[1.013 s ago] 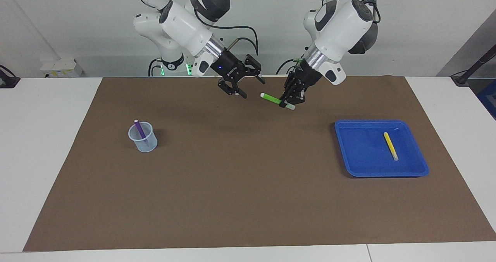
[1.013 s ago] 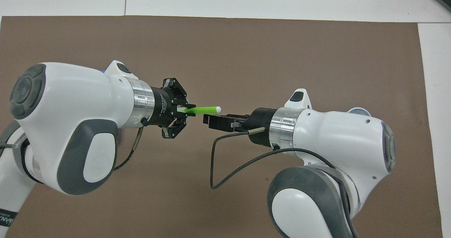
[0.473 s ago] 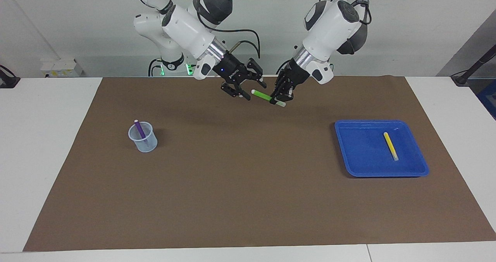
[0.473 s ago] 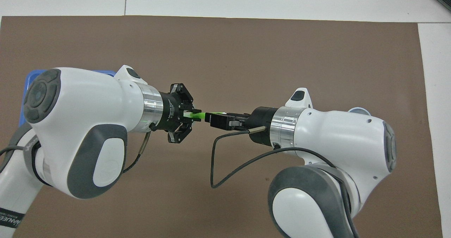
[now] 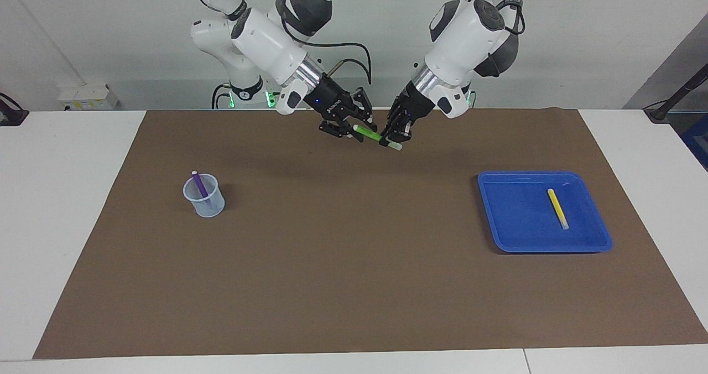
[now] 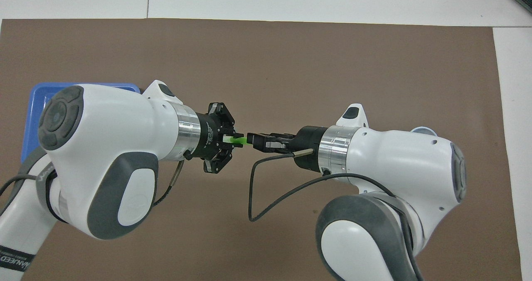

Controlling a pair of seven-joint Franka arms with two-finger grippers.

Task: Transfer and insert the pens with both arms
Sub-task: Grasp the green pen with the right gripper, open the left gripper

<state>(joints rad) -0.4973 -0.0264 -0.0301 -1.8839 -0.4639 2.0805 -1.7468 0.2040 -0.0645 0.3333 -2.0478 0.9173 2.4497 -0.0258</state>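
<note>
The bright green pen (image 5: 370,135) (image 6: 237,140) hangs level over the brown mat (image 5: 354,263), held at one end. My left gripper (image 5: 389,138) (image 6: 227,139) is shut on its pale cap end. My right gripper (image 5: 357,128) (image 6: 254,141) has its fingers drawn in around the green end. The purple pen (image 5: 199,185) stands in a clear cup (image 5: 206,205) toward the right arm's end of the table. The yellow pen (image 5: 557,208) lies in the blue tray (image 5: 520,235) toward the left arm's end.
The mat covers most of the white table (image 5: 72,197). In the overhead view the arms hide most of the tray (image 6: 37,102) and the cup (image 6: 422,129). A black cable (image 6: 251,189) loops off the right wrist.
The left arm carried the green pen toward the right gripper. The right gripper, open a second ago, took the pen's free end between its fingers and is closing on it.
</note>
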